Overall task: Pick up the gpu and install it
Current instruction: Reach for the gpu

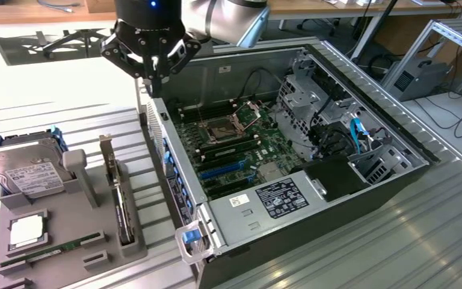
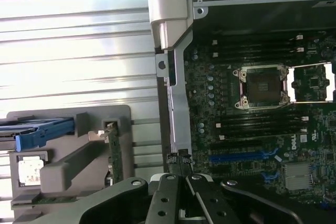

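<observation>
While the black metal fingers hang pressed together at the upper left of the exterior view, gripping nothing, we see them poised above the left rim of the open dark steel computer case. Its green motherboard lies exposed in the middle of the frame. We find the gpu, a long thin dark circuit card with a silver bracket, standing on edge in a grey plastic holder at the lower left. It sits between a silver hard drive and the case, well apart from the fingers, on the slatted metal bench.
</observation>
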